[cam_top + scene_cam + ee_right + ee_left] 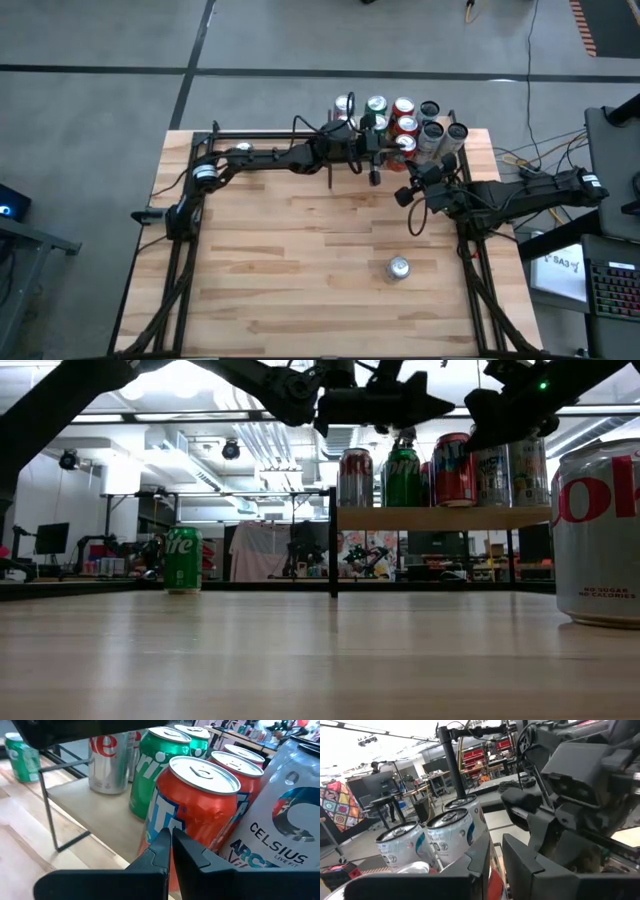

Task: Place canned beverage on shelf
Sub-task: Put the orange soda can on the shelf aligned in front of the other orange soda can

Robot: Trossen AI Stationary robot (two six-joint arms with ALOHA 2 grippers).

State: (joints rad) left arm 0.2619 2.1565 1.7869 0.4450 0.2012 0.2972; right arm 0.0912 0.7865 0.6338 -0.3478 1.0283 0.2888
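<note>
The shelf (440,518), a light wooden board on thin black posts, stands at the table's far edge and carries several upright cans (400,125). The cans are red, green, silver and white. My left gripper (375,150) reaches level over the shelf's front cans, nearly shut. Between its fingers only a narrow slit shows. My right gripper (403,195) hangs shut just in front of the shelf, facing an orange-red can (200,805). A silver cola can (399,268) stands alone on the tabletop, and so does a green can (183,560).
The shelf's black corner post (333,540) and wire frame (50,815) stand at its left end. White Celsius cans (450,835) fill the shelf's right end. Black arm frames run along both table sides (185,250). Bare wood lies between the shelf and the silver can.
</note>
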